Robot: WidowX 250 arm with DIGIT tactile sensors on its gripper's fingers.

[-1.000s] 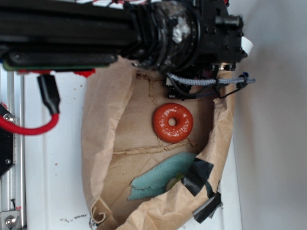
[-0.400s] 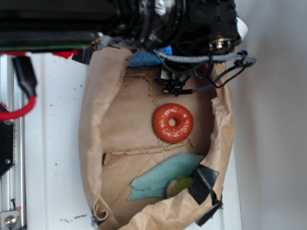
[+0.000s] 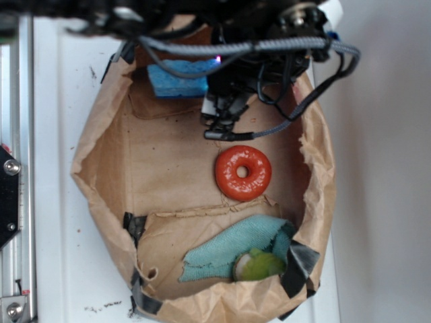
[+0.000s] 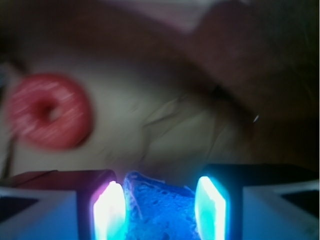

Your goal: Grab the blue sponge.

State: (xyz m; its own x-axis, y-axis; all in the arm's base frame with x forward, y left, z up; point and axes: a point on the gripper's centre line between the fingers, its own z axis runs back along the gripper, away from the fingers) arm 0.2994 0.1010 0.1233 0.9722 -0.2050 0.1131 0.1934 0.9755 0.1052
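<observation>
Now jaws straddle blue sponge (image 4: 160,210); orange ring (image 3: 243,173) nearby.

Gripper (image 4: 160,207) reaches in from above — jaws clamped on sponge.

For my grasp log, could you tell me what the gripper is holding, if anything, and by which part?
The gripper has the blue sponge between its fingers, gripped at one end; the rest of the sponge juts out sideways in the exterior view.

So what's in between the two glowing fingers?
The blue sponge sits between the end effector's lit fingers, seen in the wrist view. Whether they squeeze it is unclear.
</observation>
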